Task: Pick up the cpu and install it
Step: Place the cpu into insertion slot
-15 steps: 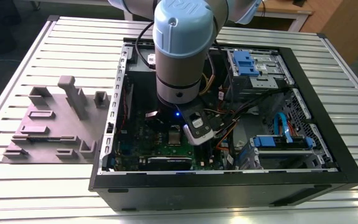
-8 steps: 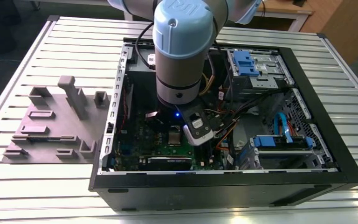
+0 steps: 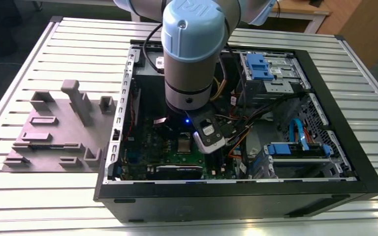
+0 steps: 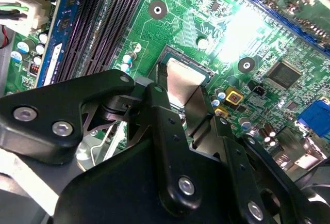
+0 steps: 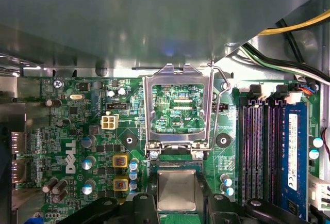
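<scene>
The cpu (image 5: 177,189) is a small square chip with a silvery top, seen between the gripper's two black fingers (image 5: 146,206) in both wrist views. My gripper (image 5: 177,199) is shut on the cpu (image 4: 183,77) by two opposite edges. It holds the chip flat, right at the square metal-framed socket (image 4: 164,54) on the green motherboard. I cannot tell whether the chip rests in the socket or hovers just above it. The socket's hinged frame (image 5: 178,105) stands flipped open beside it. In the exterior view the gripper (image 3: 190,140) reaches down into the open black computer case (image 3: 346,167).
Memory slots (image 5: 263,146) run alongside the socket. Cable bundles (image 3: 241,125) and blue-tabbed drive bays (image 3: 258,66) fill the case on the exterior view's right. A grey slotted fixture (image 3: 57,128) lies on the ribbed metal table (image 3: 45,196) at the exterior view's left.
</scene>
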Available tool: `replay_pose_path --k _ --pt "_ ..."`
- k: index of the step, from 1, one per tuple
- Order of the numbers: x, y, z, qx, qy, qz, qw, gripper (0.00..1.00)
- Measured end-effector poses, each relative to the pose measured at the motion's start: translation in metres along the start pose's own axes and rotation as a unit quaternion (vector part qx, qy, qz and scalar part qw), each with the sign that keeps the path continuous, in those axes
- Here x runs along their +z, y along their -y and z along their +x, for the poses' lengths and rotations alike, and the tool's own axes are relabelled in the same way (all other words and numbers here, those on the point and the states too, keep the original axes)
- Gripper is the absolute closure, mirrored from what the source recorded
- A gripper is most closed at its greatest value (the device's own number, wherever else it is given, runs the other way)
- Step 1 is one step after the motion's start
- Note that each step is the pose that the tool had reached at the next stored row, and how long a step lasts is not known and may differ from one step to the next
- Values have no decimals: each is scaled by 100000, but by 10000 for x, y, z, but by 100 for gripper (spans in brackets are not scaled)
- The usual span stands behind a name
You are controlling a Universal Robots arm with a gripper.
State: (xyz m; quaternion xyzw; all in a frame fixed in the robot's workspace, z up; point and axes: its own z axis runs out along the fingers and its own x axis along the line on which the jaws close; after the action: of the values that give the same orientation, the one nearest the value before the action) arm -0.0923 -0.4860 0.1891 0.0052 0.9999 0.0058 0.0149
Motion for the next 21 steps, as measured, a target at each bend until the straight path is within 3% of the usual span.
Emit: replay_pose_path --k 6,8,9,12,15,21 --pt "4 -1 0 -1 21 -36 100000 62" --pt "6 -2 -1 -8 30 -43 100000 60" --pt "6 -2 -1 -7 19 -42 100000 55" --pt "4 -1 0 0 10 -21 100000 55" --pt "-25 -4 -2 3 59 -80 100000 55" --pt "-90 -3 -3 -8 23 181 100000 55"
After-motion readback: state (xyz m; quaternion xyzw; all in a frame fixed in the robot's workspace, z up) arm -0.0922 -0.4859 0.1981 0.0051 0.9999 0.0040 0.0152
